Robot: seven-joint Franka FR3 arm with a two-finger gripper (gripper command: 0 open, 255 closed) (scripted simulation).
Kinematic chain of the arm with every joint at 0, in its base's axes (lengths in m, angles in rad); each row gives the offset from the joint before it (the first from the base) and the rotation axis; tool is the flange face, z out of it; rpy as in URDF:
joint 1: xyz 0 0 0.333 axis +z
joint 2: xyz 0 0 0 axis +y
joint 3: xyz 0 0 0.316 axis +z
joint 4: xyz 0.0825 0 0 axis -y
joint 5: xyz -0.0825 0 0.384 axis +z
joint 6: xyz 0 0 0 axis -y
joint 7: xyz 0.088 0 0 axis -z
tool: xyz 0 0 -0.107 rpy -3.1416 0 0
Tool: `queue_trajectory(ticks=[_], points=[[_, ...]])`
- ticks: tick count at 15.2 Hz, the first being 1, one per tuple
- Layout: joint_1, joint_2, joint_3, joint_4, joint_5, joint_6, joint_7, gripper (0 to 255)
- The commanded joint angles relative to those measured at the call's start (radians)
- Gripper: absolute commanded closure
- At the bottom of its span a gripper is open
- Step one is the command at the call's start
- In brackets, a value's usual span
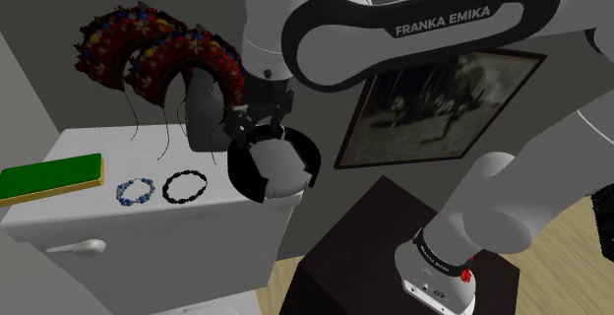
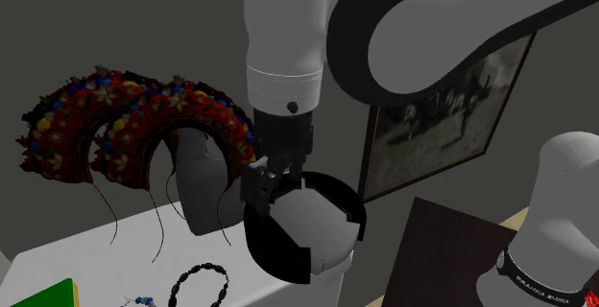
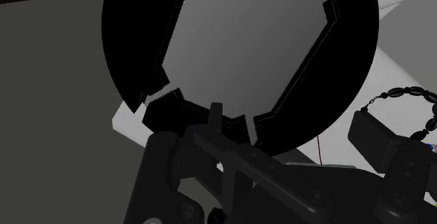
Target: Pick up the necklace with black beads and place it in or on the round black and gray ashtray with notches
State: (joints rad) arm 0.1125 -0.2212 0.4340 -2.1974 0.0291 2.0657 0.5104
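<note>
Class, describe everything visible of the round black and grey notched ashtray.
The round black and grey ashtray is a shallow dish: black rim broken by notches, plain grey inside. It is tipped steeply up, hollow facing the shoulder camera, directly under the black hand, by the edge of the white top. Grip unclear.
</note>
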Motion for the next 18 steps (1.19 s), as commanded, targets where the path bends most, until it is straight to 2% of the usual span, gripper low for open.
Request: queue_trajectory(ticks=[1, 8, 18], points=[[0.003, 0.071, 0.027, 0.048, -0.024, 0.016, 0.043, 0], [0.056, 0.335, 0.099, 0.242, -0.156, 0.043, 0.218, 0], [0.066, 0.395, 0.090, 0.203, -0.199, 0.131, 0.248, 0]])
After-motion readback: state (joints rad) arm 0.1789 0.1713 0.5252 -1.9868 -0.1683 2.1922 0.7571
